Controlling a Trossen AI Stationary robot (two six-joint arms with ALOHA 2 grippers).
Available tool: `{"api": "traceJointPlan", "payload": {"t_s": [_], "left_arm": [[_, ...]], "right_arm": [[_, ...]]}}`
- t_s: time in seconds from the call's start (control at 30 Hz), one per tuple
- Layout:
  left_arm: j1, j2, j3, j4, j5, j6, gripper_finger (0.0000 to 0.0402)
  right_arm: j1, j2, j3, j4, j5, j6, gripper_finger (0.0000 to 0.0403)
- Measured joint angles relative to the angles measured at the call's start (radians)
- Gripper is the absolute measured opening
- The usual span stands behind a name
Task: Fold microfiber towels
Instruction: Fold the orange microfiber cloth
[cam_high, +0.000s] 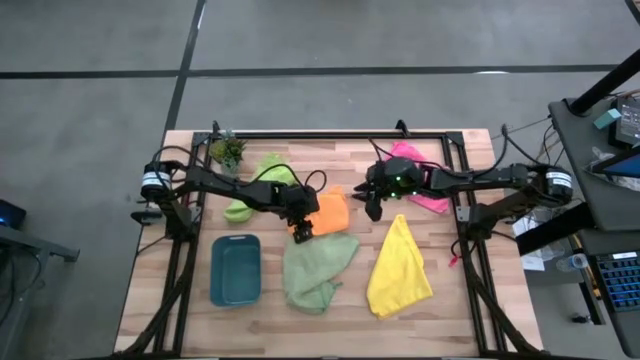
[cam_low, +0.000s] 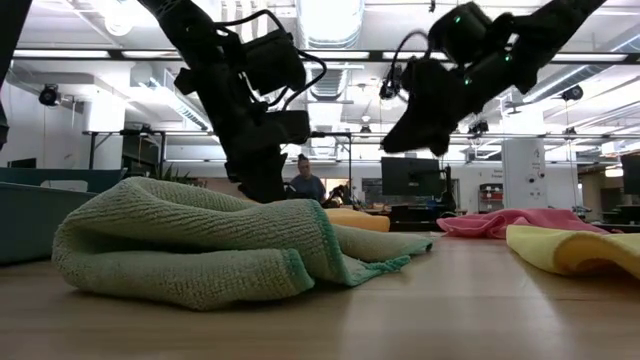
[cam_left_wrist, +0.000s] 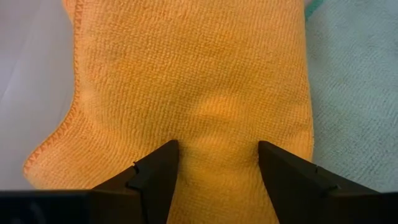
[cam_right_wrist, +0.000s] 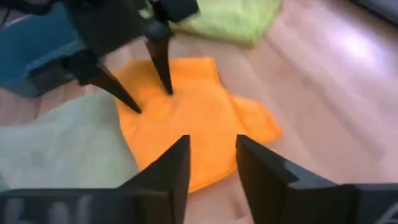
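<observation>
Five microfiber towels lie across the wooden table (cam_high: 150, 300) as we look down from above. The orange towel (cam_high: 330, 211) sits at the centre of the frame, the lime green towel (cam_high: 262, 178) up and left of it, the pink towel (cam_high: 418, 172) toward the upper right, the pale sage green towel (cam_high: 315, 268) bunched below centre, and the yellow towel (cam_high: 399, 268) spread in a rough triangle at lower right.

We see the left gripper (cam_high: 301, 231) lowered at the orange towel's lower left edge — its fingers parted wide, their tips pressing down into the cloth. The left wrist view shows those fingertips (cam_left_wrist: 163, 163) set on the orange weave, with the fabric between them bare and nothing gripped. The right wrist view shows the same pair of fingers standing on the orange cloth.

We find the right gripper (cam_high: 374, 207) just right of the orange towel, raised above the table in the low view, its fingers (cam_right_wrist: 175, 169) open a modest way and empty.

Beyond the towels, a teal tray (cam_high: 236, 268) rests at lower left beside the sage towel, and a small potted plant (cam_high: 228, 151) stands at the upper left of the table — near the lime green cloth.
</observation>
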Motion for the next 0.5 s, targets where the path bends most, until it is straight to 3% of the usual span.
{"api": "traceJointPlan", "payload": {"t_s": [0.23,0.5], "left_arm": [[-0.001,0.0,0.0,0.001,-0.011,0.001,0.0207],[-0.001,0.0,-0.001,0.001,-0.021,0.002,0.0207]], "right_arm": [[0.0,0.191,0.011,0.097,0.003,0.244,0.0182],[-0.009,0.369,0.094,0.125,0.023,0.287,0.02]]}}
